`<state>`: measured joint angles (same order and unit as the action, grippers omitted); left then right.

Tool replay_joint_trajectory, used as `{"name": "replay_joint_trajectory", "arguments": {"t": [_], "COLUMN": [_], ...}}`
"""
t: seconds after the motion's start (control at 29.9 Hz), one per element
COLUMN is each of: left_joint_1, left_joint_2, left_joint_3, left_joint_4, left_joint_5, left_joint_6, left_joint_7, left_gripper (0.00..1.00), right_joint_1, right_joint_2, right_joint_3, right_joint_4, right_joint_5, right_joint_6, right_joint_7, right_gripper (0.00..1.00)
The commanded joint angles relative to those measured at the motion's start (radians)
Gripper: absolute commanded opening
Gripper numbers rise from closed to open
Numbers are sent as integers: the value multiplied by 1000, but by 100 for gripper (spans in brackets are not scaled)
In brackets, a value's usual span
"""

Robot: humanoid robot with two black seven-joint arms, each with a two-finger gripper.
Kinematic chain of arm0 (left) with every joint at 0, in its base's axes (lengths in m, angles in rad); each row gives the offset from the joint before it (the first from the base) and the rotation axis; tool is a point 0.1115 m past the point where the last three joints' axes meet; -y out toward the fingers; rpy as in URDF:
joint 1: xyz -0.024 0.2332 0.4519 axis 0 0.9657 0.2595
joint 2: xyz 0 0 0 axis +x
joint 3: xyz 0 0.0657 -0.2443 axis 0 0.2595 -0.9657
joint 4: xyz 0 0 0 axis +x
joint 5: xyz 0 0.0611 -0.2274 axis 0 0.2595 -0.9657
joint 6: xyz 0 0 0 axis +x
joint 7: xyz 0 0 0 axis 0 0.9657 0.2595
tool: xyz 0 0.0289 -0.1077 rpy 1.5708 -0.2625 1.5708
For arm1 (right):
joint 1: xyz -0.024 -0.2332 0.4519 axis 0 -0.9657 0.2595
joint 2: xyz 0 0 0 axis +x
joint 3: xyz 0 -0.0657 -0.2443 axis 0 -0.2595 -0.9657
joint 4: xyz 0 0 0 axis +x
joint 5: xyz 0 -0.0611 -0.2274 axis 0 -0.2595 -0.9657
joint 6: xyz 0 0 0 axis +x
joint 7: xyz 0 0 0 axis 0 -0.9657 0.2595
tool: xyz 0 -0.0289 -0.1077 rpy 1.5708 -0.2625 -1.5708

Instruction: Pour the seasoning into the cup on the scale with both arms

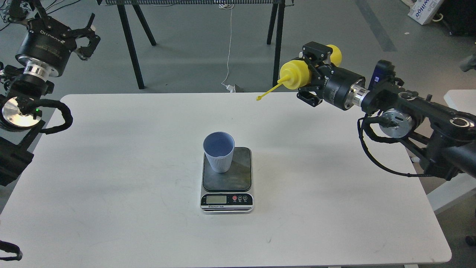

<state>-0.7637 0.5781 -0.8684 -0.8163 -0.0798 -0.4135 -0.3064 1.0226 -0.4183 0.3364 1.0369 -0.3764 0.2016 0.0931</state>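
The right gripper [316, 76] is clamped around the body of the seasoning bottle [295, 75], which lies nearly horizontal in the air at about two o'clock from the cup [219, 152], nozzle pointing toward the left and slightly down, its small cap dangling at the end of the thin tether; the bottle hangs over the far edge of the tabletop [111, 167], well apart from the cup. The left gripper [87, 39] is raised at ten o'clock, beyond the tabletop's far-left corner, its fingers spread and holding nothing. The cup stands upright on the far-left part of the scale [227, 178] platform, near the tabletop's middle.

The bottle looks like soft, light plastic, so it probably yields under pressure and dispenses when squeezed; a mid-body grip suits that, though too hard a clamp could squirt early. The cup appears thin, light and easy to tip, and it sits off-centre on the platform; a nudge from the nozzle could topple it.

Open room is generous; bare tabletop surrounds the scale on every side, leaving a free path from two o'clock down to the cup's mouth.
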Motion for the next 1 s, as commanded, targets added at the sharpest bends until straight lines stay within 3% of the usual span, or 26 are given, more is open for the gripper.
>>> {"name": "replay_joint_trajectory", "arguments": {"t": [0.0,0.2,0.37,0.53,0.97], "left_joint_1": [-6,-22,-25,-35,-48], "left_joint_2": [-4,-9,-15,-15,-7], "left_joint_3": [0,-1,0,0,-1], "left_joint_4": [0,-3,-6,-6,-21], "left_joint_5": [0,0,0,2,0], "left_joint_6": [1,13,15,15,15], "left_joint_7": [0,0,1,3,1], "left_gripper": [100,100,100,100,100], "right_joint_1": [83,246,323,350,360], "right_joint_2": [105,245,346,410,418], "right_joint_3": [-104,-370,-442,-480,-666], "right_joint_4": [-6,-86,-214,-233,-248], "right_joint_5": [-185,-283,-407,-487,-616], "right_joint_6": [-83,-159,-163,-163,-235], "right_joint_7": [-3,0,0,0,4], "right_gripper": [37,36,36,36,36]}}
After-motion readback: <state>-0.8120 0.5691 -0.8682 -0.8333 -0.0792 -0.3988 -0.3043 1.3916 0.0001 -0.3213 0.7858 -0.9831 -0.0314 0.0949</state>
